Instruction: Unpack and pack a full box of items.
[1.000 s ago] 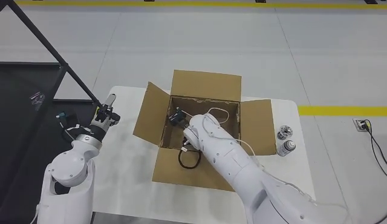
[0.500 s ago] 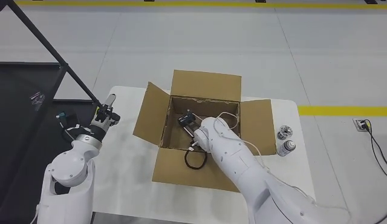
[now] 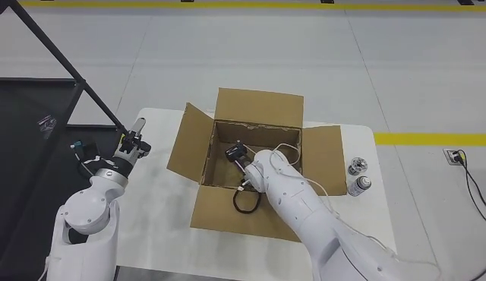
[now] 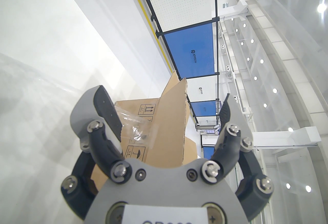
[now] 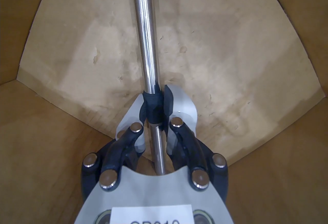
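An open cardboard box (image 3: 258,102) stands in the middle of the white table (image 3: 156,205), its flaps spread outward. My right gripper (image 3: 236,153) is down inside the box, near its front wall. In the right wrist view the right gripper (image 5: 155,103) is shut on a shiny metal rod (image 5: 143,17) that runs out ahead over the bare box floor (image 5: 225,56). My left gripper (image 3: 135,140) hangs open and holds nothing over the table's left edge. Seen from the left wrist, the left gripper (image 4: 165,99) faces the box's outer side (image 4: 166,130).
Two small metal cans (image 3: 357,165) (image 3: 361,185) stand on the table's right side, beside the right flap. A black cable loop (image 3: 243,202) hangs by the right arm at the box's front wall. A black frame (image 3: 45,53) rises to the left of the table.
The right arm has shifted to the right inside the box, the cable loop moving with it. The left arm has stayed still.
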`<state>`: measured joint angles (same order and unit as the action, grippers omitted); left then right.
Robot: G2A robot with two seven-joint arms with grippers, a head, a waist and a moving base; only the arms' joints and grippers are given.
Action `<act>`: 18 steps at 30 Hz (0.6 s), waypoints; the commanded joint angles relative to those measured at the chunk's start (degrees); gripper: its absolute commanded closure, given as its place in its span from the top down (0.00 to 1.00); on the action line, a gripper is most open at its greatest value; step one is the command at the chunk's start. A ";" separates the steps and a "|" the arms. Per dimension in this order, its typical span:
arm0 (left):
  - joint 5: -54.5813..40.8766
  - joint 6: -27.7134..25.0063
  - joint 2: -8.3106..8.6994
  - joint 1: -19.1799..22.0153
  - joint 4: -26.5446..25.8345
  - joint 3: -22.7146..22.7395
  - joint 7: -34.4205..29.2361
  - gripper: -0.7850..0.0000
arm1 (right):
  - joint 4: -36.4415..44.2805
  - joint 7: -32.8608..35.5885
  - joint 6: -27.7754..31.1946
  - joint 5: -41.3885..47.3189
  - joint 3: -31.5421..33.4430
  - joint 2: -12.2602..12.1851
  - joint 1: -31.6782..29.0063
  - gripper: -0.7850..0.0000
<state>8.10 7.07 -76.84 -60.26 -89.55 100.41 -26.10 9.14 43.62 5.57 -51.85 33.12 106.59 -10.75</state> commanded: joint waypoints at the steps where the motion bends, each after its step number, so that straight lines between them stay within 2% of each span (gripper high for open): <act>1: 0.00 0.00 0.00 0.00 0.00 0.00 0.00 1.00 | -0.02 -0.02 0.05 0.10 0.20 -0.07 0.11 0.00; 7: 0.00 0.00 0.00 0.00 0.00 0.00 0.00 1.00 | 0.40 -0.71 1.22 1.17 1.28 -0.45 1.66 0.00; 18: 0.00 0.00 0.00 0.00 0.00 0.00 0.00 1.00 | 0.65 1.65 12.19 4.90 4.30 -2.42 6.51 0.00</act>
<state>8.10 7.07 -76.84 -60.26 -89.55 100.41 -26.10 9.68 44.73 16.78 -47.01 37.28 104.36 -4.59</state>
